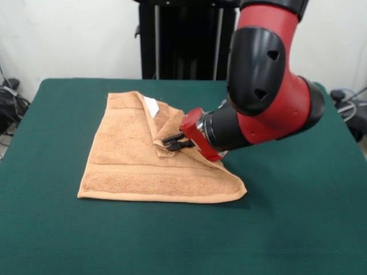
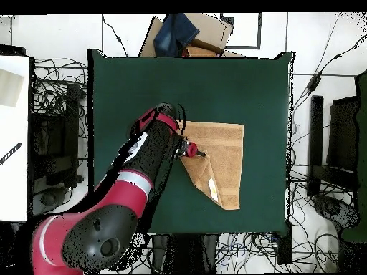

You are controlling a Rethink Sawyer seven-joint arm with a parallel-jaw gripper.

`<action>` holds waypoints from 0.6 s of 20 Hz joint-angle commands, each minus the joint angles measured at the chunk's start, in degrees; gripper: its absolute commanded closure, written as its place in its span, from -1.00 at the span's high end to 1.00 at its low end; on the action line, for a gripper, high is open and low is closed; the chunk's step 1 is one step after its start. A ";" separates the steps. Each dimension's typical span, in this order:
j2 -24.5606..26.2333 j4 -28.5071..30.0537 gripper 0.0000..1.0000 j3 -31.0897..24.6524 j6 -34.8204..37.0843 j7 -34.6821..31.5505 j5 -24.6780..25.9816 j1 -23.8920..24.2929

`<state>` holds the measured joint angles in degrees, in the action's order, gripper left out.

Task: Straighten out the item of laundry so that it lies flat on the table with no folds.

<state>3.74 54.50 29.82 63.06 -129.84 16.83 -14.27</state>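
Note:
The item of laundry (image 1: 132,163) (image 2: 228,147), a tan terry towel, lies on the green table (image 1: 287,223) (image 2: 136,86). One side of it is folded over along a diagonal ridge, and a small white tag (image 1: 152,106) (image 2: 213,190) shows on the turned-over flap. My gripper (image 1: 172,142) (image 2: 200,152) reaches in low from the arm's side, with its black fingers (image 1: 179,145) pinched together on the flap's edge at the ridge. The red wrist and arm hide the towel's corner behind them.
The towel's front edge lies flat with a woven band (image 1: 149,172). Green cloth surrounds the towel on every side. Beyond the table's far edge in the overhead view sit a cardboard box (image 2: 208,32) and a blue cloth (image 2: 175,32); cables lie on the floor.

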 commanded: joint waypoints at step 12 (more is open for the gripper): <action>0.88 3.68 -1.00 -2.04 2.96 -12.51 -1.72 -0.78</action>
<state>4.60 52.79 29.83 65.80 -129.84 16.84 -14.45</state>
